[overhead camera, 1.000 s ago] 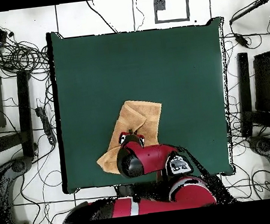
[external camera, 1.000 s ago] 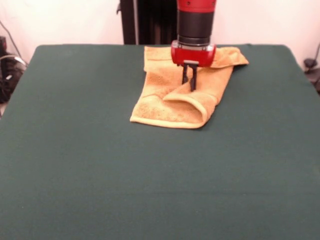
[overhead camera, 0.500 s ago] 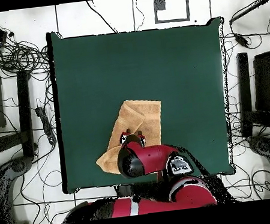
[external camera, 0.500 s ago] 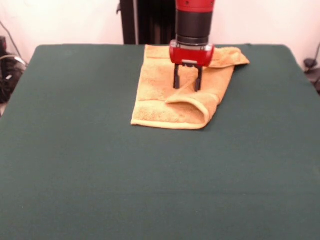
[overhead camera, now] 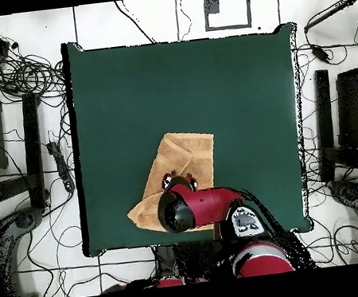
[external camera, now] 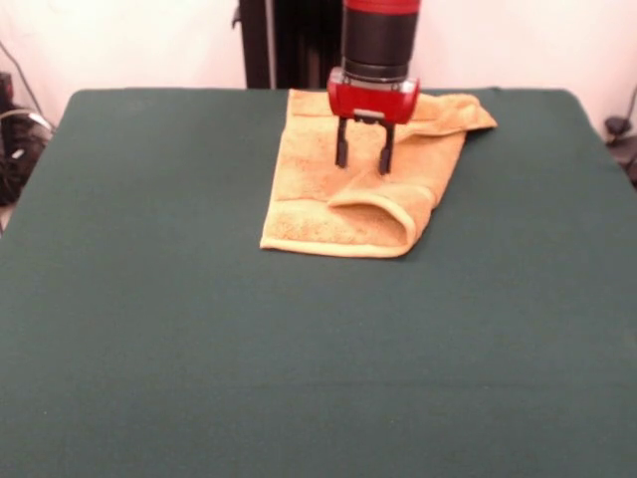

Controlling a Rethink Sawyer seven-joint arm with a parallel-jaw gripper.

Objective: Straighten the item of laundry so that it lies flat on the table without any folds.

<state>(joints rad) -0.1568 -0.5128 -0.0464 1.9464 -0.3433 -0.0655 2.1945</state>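
Golden-orange towel (external camera: 363, 169) lies at the green bench's (external camera: 199, 329) far edge, one side folded over itself; my fingers (external camera: 341, 156) hang spread and empty just above its middle fold.

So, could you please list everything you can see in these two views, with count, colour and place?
towel: one, golden-orange, at the table's far side in the front view, lying with one flap folded over near its front right corner; not flat.
table: one, dark green cloth cover, fills most of the front view.
cables: many, black, on the pale floor around the table in the overhead view.
stands: several dark pieces of equipment on the floor at both sides of the table.
arm: one, red and black, reaching in over the towel.
gripper: one, red body with two dark fingers, open, just above the towel, holding nothing.
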